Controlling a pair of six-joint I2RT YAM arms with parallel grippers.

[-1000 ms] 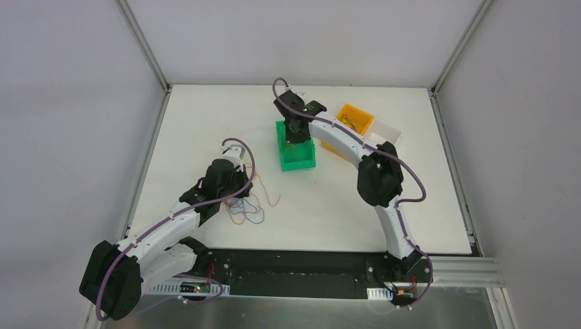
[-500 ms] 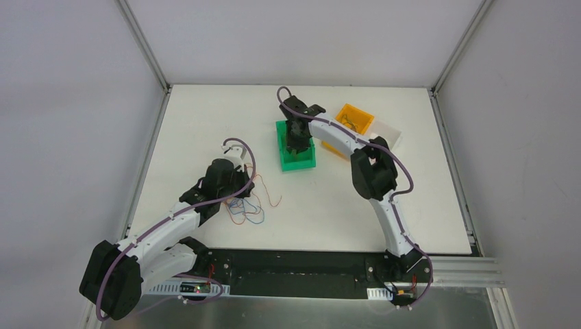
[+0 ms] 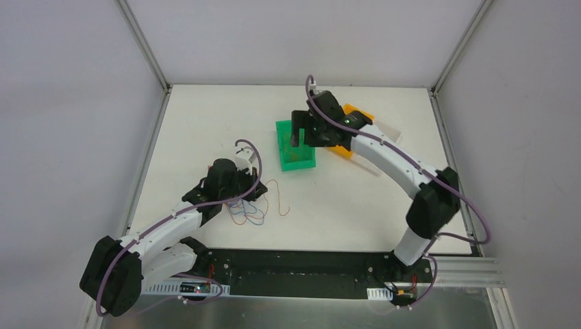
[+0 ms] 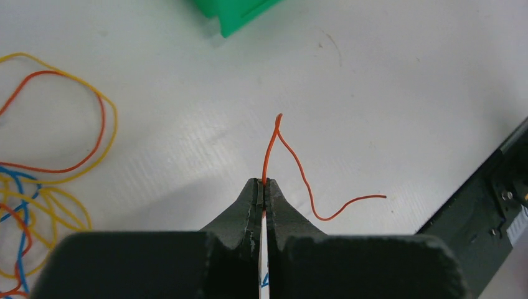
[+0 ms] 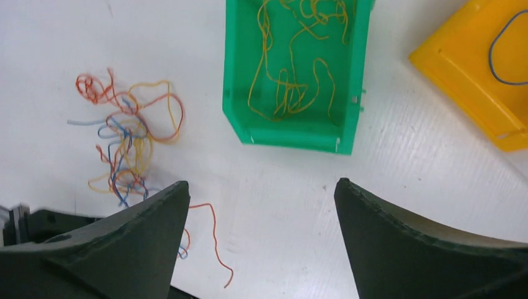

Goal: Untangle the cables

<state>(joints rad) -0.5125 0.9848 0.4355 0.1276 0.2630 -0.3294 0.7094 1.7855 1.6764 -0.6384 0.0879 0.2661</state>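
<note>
The cables [image 3: 245,211] lie as a loose tangle of orange, blue and yellow strands at the table's left centre, and the tangle [image 5: 127,137] also shows in the right wrist view. My left gripper [image 4: 264,184] is shut on one orange cable [image 4: 292,159], which curls out to the right of the pile. From above, that left gripper [image 3: 259,185] sits at the upper right edge of the pile. My right gripper [image 5: 261,187] is open and empty, hovering over the green bin [image 5: 233,106]. Yellow-green strands [image 5: 292,68] lie inside the bin.
A yellow bin [image 5: 473,68] right of the green one holds a blue strand [image 5: 504,56]. The right arm partly covers the yellow bin [image 3: 360,113] from above. The black base rail [image 4: 492,187] runs along the near edge.
My right gripper has opened and lifted out of the green bin, swinging right. My left gripper has moved right, drawing the orange strand away from the tangle.
</note>
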